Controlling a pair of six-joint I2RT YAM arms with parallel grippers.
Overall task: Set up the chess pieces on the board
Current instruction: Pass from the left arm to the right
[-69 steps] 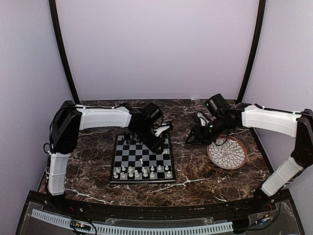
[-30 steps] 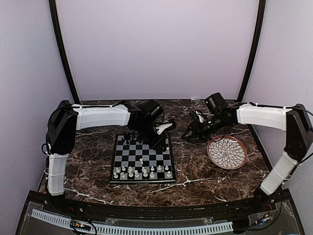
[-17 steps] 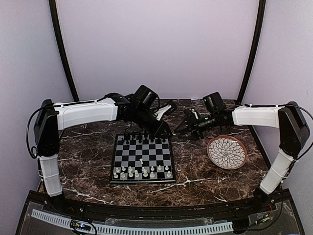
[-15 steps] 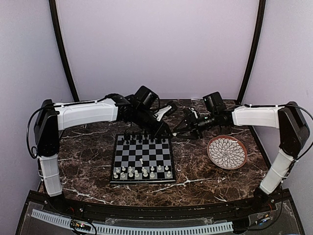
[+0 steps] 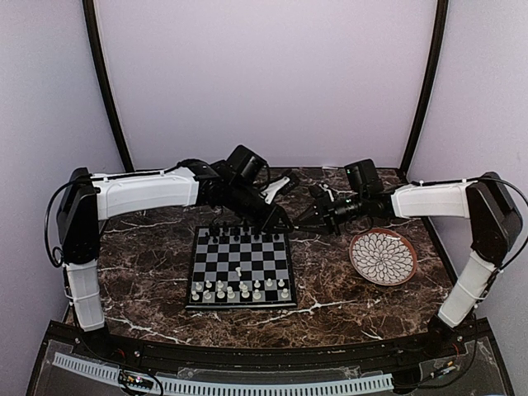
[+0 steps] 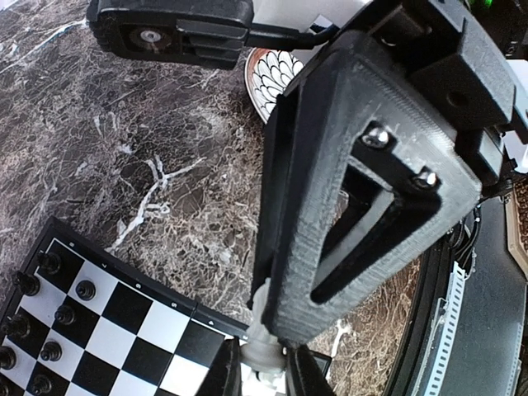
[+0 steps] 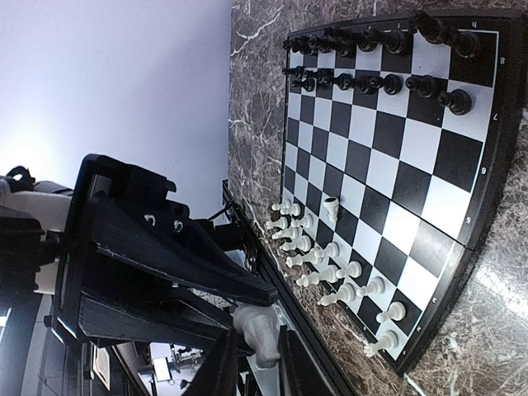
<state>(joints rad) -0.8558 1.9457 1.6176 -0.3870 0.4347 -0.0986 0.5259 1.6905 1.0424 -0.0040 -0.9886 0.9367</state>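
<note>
The board (image 5: 247,256) lies at mid-table, with white chess pieces (image 5: 239,289) in its two near rows and black ones (image 5: 239,236) along the far rows. One white piece (image 5: 238,271) lies on its side alone mid-board. My two grippers meet just above the board's far right corner. The left gripper (image 6: 264,373) is shut on a small white piece (image 6: 262,351). The right gripper (image 7: 256,365) has its jaws closed on the same white piece (image 7: 257,330), which looks like a knight. In the top view the left gripper (image 5: 280,221) and the right gripper (image 5: 307,219) nearly touch, and the piece is hidden between them.
A round white petal-patterned plate (image 5: 383,256) with a brown rim sits right of the board, below the right forearm. Dark marble table all around, with curved black poles and walls at the back.
The left gripper rose from over the board to its far right corner, and the right gripper came left to meet it. The right jaws have narrowed onto the white piece.
</note>
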